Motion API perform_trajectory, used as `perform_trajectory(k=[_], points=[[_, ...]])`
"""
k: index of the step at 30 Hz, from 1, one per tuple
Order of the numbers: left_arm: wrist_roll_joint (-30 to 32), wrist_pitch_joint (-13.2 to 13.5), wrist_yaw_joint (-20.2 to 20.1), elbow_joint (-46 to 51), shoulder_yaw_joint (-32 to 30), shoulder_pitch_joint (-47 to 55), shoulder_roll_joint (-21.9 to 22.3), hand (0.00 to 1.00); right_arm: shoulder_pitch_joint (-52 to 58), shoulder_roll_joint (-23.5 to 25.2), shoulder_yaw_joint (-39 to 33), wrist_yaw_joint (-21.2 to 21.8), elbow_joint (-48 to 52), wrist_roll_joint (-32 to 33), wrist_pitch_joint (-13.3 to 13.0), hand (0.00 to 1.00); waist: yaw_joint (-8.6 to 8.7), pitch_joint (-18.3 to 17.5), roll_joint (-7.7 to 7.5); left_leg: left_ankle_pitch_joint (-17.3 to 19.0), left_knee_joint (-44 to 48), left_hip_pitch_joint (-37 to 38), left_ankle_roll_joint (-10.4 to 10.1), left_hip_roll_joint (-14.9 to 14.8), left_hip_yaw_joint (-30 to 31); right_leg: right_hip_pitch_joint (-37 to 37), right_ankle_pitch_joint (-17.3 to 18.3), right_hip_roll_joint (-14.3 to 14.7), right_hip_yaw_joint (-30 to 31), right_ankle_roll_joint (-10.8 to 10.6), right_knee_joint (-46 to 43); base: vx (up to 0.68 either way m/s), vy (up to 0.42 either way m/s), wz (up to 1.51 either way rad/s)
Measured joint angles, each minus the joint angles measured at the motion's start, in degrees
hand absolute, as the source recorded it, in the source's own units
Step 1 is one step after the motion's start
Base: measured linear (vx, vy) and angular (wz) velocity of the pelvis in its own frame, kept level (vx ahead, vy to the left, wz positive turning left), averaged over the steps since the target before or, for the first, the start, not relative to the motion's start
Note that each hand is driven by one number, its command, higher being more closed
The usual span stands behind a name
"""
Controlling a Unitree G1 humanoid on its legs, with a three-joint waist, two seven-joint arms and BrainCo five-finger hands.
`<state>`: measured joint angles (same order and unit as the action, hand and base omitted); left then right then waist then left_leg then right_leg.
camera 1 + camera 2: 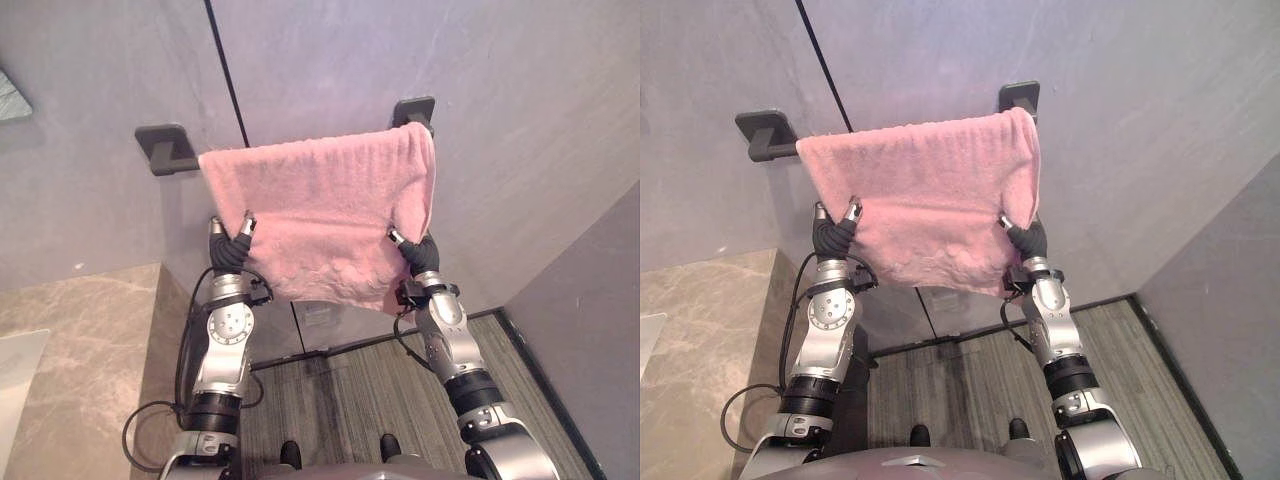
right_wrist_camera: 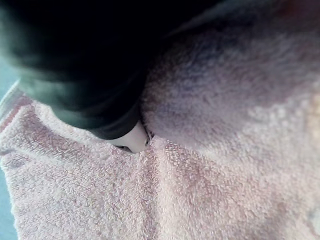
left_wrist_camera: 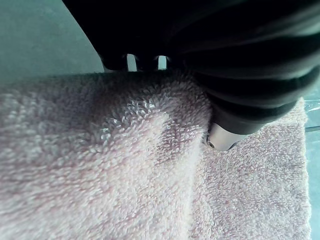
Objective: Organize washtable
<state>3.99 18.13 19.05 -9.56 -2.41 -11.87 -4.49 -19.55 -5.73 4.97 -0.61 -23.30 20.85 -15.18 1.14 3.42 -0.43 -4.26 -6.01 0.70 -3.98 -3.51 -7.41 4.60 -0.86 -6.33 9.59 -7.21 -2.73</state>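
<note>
A pink towel [image 1: 320,220] hangs over a black bar between two wall mounts [image 1: 165,148] [image 1: 414,108]; it covers the bar. My left hand [image 1: 230,250] is at the towel's lower left edge. Its thumb [image 3: 222,135] presses on the front of the cloth [image 3: 125,175] and its fingers reach behind, pinching it. At the lower right edge my right hand [image 1: 420,252] holds the towel the same way. There the thumb [image 2: 131,140] digs into the cloth [image 2: 210,190], and folds spread out from it.
A marble counter [image 1: 80,330] lies at the lower left beside the wall. A grey wall [image 1: 600,320] stands at the right. Grey striped floor [image 1: 350,390] runs below the towel.
</note>
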Motion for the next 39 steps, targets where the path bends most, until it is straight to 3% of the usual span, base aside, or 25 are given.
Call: perform_trajectory(k=[1,2,14,23,30,35,39], points=[[0.0,0.0,0.0,0.0,0.0,0.0,-0.1,1.00,-0.2,-0.1,-1.2,-0.3,-0.8,0.0,0.3,0.00,-0.04,0.0,-0.01,0.0,0.0,0.0,0.0,0.0,0.0,0.0,0.0,0.0,0.0,0.0,0.0,0.00,0.000,0.00],[0.0,0.0,0.0,0.0,0.0,0.0,-0.1,0.00,-0.4,-0.2,-1.7,-0.4,-1.6,0.0,0.4,0.00,0.00,0.0,-0.01,0.0,0.0,0.0,0.0,0.0,-0.1,0.1,0.0,0.0,0.1,0.0,0.0,0.00,0.000,0.00],[1.8,-2.8,0.2,-2.7,-5.5,2.4,-1.2,0.00,4.6,-1.2,-6.1,1.5,-0.3,7.5,0.4,0.00,-0.17,1.0,-0.77,0.0,0.0,-0.4,0.0,0.0,-0.2,0.4,0.0,0.0,-0.1,0.0,0.1,0.00,0.000,0.01],[6.0,-2.8,-2.3,-2.5,-2.6,9.2,-1.1,0.00,10.8,-1.2,-5.2,4.0,12.8,9.5,-2.0,0.00,-0.03,1.0,-0.73,0.1,0.0,-0.4,0.0,-0.2,-1.1,0.6,0.0,0.0,0.5,0.0,0.4,0.01,-0.002,-0.03],[5.0,-2.5,-4.9,3.2,-2.2,16.2,-0.5,0.00,19.5,-1.1,-5.1,5.8,19.4,9.5,-2.2,0.00,0.03,1.2,-0.41,0.4,0.0,-0.6,0.2,0.0,-1.6,1.0,0.0,0.0,0.6,0.0,0.4,0.01,0.003,-0.03],[-4.4,0.7,-11.2,8.0,-2.6,22.8,-1.4,0.00,26.9,-1.1,-4.9,8.8,21.7,9.5,-2.1,0.00,-0.02,1.5,0.87,0.4,0.0,-0.7,0.2,0.0,-1.7,1.2,0.1,0.0,0.6,0.1,0.4,0.00,0.000,0.00],[-20.1,1.5,-22.7,7.2,-3.7,28.0,-4.4,0.00,33.1,-1.7,-2.3,12.7,21.7,9.5,-2.1,0.00,0.02,0.9,1.90,0.5,0.0,-0.7,0.0,0.0,-1.6,1.3,0.4,0.0,0.5,0.1,0.4,0.00,0.000,0.00]])
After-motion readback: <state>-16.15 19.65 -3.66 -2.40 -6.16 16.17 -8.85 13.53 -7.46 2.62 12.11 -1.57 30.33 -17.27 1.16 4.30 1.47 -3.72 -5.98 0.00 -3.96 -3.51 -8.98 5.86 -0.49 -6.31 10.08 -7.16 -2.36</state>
